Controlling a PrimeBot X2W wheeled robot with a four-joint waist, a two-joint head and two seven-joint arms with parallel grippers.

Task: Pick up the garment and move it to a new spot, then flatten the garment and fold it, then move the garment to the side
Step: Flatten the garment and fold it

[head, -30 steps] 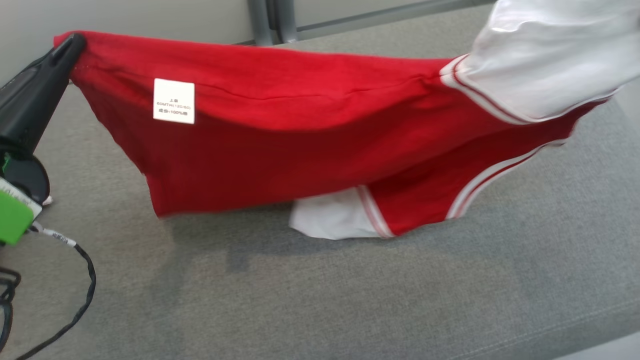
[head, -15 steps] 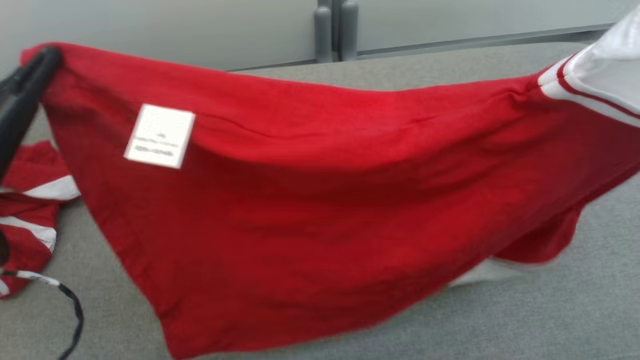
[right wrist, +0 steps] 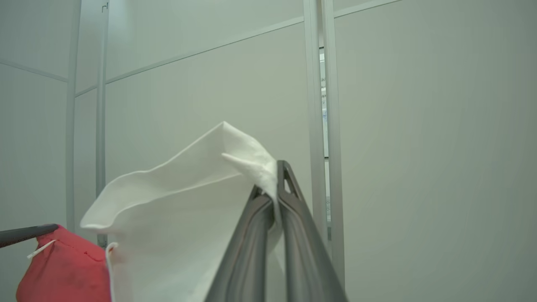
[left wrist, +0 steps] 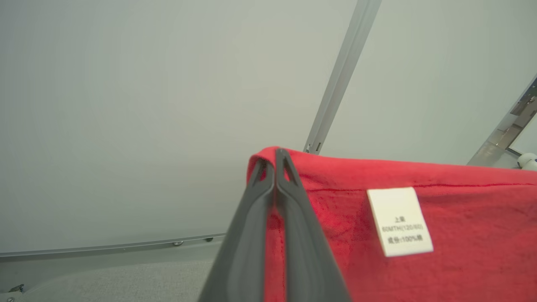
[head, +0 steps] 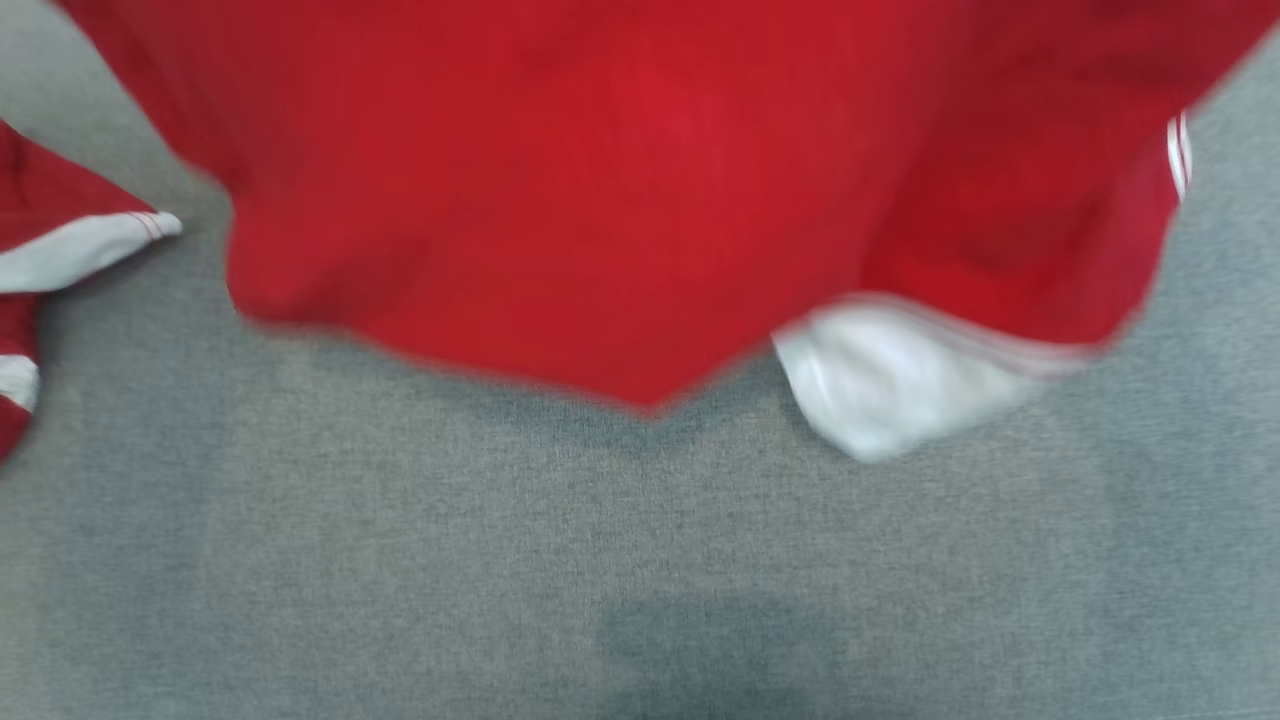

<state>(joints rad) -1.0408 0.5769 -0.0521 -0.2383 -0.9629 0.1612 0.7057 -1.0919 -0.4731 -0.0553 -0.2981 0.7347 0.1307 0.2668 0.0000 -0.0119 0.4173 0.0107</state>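
Observation:
The garment (head: 620, 150), red with white sleeves, hangs stretched between both grippers; its blurred lower edge and one white sleeve (head: 890, 375) dangle over the grey cushion (head: 500, 560). In the left wrist view my left gripper (left wrist: 275, 157) is shut on a red corner of the garment (left wrist: 474, 235), beside a white care label (left wrist: 400, 221). In the right wrist view my right gripper (right wrist: 277, 176) is shut on the edge of the other white sleeve (right wrist: 180, 218). The left gripper's dark finger (right wrist: 25, 234) shows far left there, on the red cloth (right wrist: 63, 272).
A second red and white piece of clothing (head: 50, 240) lies on the cushion at the left edge of the head view. Pale partition walls with metal posts (right wrist: 319, 105) stand behind the raised garment. Bare grey fabric stretches across the lower half of the head view.
The head camera has swung down, from the garment's top edge to its hanging lower edge. The garment looks larger and closer. Both grippers keep their hold.

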